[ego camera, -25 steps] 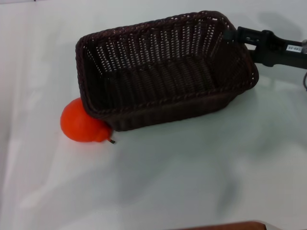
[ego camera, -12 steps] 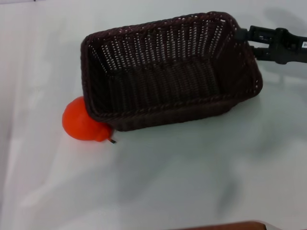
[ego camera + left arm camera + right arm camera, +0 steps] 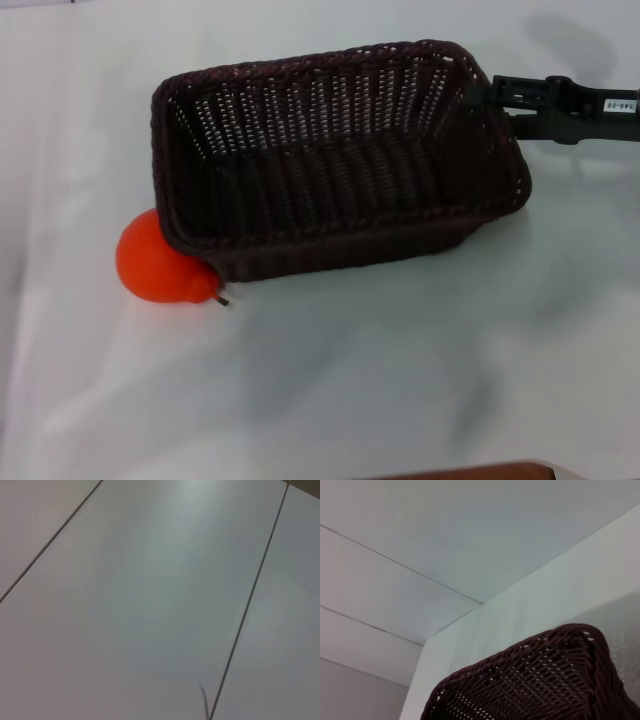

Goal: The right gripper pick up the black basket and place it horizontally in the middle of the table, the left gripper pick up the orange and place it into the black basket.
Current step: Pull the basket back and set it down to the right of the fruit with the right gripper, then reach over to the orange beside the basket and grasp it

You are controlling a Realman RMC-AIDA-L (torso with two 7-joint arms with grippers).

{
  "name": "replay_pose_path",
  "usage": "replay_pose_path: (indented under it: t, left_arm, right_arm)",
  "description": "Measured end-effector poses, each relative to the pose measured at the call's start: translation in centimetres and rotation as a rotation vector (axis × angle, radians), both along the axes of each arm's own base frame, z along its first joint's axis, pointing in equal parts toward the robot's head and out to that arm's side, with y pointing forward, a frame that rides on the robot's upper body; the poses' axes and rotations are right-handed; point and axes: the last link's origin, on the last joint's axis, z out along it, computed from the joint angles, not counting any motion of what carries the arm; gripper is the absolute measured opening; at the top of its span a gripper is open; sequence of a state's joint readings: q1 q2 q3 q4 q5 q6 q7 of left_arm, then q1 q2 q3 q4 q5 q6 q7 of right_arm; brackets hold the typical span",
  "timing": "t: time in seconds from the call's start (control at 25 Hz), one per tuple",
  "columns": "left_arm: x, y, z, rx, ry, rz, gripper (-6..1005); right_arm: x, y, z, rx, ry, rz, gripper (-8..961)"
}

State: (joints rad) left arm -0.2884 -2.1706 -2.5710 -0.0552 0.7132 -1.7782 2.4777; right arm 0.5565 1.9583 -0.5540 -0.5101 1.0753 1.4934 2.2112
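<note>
The black basket lies open side up across the middle of the white table in the head view, slightly tilted. My right gripper, slim and black with a white label, comes in from the right and is open at the rim of the basket's right end. The basket's woven corner also fills the lower part of the right wrist view. The orange sits on the table against the basket's near-left corner, partly hidden by it, with its stem pointing right. My left gripper is out of view.
A brown edge shows at the bottom of the head view. The left wrist view shows only pale flat panels with dark seams. White table surface stretches in front of the basket.
My right gripper has moved the basket to the left and a little nearer. The orange at its corner has shifted slightly left with it.
</note>
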Motion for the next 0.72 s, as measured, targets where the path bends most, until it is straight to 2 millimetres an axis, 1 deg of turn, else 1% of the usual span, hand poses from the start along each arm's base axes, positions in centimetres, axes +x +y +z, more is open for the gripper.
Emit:
replay_pose_path:
  t: [0.2, 0.52, 0.72]
  left_arm:
    - [0.1, 0.1, 0.0, -0.002, 0.000, -0.004, 751]
    - [0.0, 0.1, -0.1, -0.005, -0.001, 0.000, 750]
    - [-0.1, 0.1, -0.1, -0.005, -0.001, 0.004, 751]
  right_arm:
    - [0.2, 0.2, 1.3, 0.042, -0.028, 0.015, 930]
    - [-1.5, 0.9, 4.2, 0.066, -0.072, 0.085, 929]
    - [-1.7, 1.3, 5.9, 0.106, -0.092, 0.092, 930]
